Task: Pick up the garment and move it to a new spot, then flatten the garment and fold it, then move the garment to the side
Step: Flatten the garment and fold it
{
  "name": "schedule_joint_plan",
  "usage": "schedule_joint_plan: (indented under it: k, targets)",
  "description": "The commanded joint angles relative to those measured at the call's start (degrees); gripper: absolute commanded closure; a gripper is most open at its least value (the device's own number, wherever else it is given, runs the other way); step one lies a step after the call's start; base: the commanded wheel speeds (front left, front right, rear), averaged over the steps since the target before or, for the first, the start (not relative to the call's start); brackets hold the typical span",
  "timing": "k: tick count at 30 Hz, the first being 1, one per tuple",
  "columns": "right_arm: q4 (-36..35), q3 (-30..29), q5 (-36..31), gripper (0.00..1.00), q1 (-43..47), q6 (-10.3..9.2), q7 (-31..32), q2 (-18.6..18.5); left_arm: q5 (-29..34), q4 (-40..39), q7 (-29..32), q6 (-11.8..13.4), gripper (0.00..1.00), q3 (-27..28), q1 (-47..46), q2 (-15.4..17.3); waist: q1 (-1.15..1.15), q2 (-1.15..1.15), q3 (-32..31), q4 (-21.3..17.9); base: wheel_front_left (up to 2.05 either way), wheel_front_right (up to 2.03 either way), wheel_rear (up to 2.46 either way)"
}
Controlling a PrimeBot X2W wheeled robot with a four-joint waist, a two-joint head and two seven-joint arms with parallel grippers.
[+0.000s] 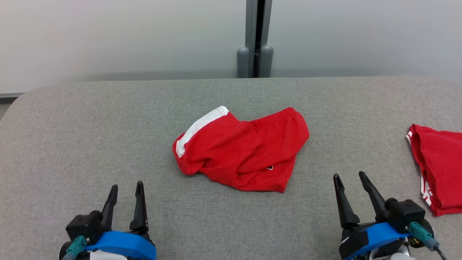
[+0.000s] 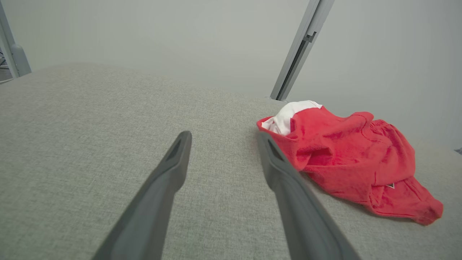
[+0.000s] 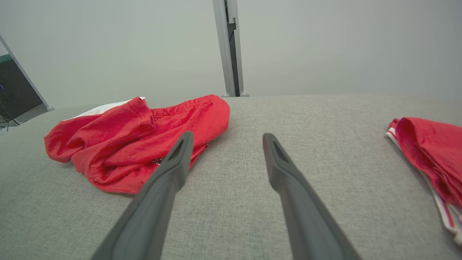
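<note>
Grey surface (image 1: 90,126): L jaws, R jaws spread, pointing fwd; garment (image 1: 242,151) ahead.

Grey fabric tabletop (image 1: 72,144) before a pale wall (image 1: 108,36)
A folded, white-striped red garment (image 1: 438,162) lies at its right edge; a grey post (image 1: 258,36) stands behind the far edge.

- Garment (image 1: 245,155): bright red, with one broad white band along an edge and a tiny white-and-dark mark near a hem.
- Second garment (image 1: 438,162): same red, with thin white stripes along its border.
- Padded surface (image 1: 90,126): light grey, fine flecked weave.
- Wall (image 1: 108,36): plain pale grey-white.
- Post (image 1: 255,36): mid grey with a black central slot.
- Left gripper (image 1: 127,185): black fingers, blue band, teal plug.
- Right gripper (image 1: 349,174): the same black, blue and teal.
</note>
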Motion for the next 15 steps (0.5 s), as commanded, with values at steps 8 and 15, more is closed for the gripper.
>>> schedule_joint_plan:
  k: [8, 15]
  targets:
    - [0.5, 0.4, -5.1, 0.0, -6.1, 0.01, 1.6, -0.2, 1.6, -0.6, -0.3, -0.5, 0.0, 1.0, -1.9, -0.4, 0.0, 0.0, 2.2, 0.9, 0.0, 0.0, 0.0]
    - [0.5, 2.6, -9.6, 0.0, -17.1, 0.01, 11.6, -0.1, 2.5, -1.5, -0.3, -0.8, 0.0, 1.0, -4.0, -1.6, 0.0, 0.0, 5.9, 4.7, 0.0, 0.0, 0.0]
